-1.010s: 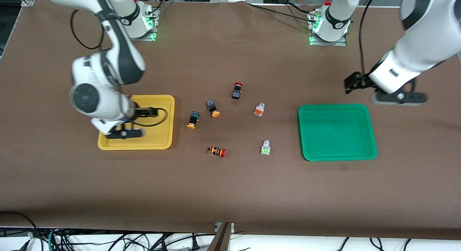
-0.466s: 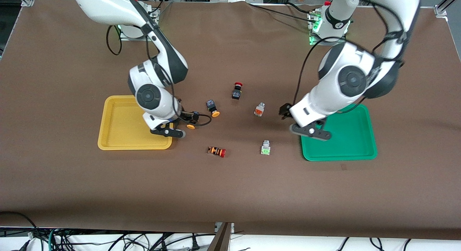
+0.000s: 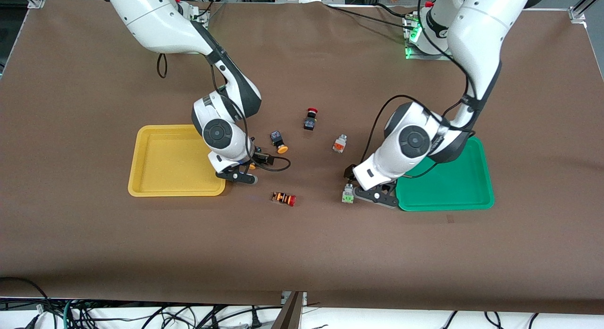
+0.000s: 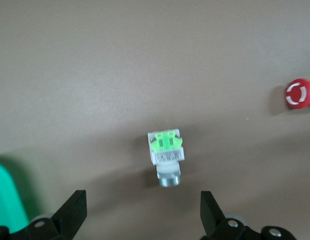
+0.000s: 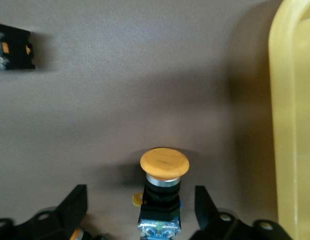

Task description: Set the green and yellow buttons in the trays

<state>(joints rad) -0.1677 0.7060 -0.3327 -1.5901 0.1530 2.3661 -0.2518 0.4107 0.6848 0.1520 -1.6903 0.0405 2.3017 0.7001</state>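
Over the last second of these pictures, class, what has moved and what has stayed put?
Both arms swung in toward the table's middle. The right tool left the yellow tray and now sits open around a yellow-capped button. The left tool came down, open, over the green-marked button. Neither button is gripped yet. All buttons and both trays stayed where they were.

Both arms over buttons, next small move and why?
Probably lower both. The left gripper is open over the green-marked button, and the right gripper is open with the yellow-capped button between its fingers; neither is closed yet.
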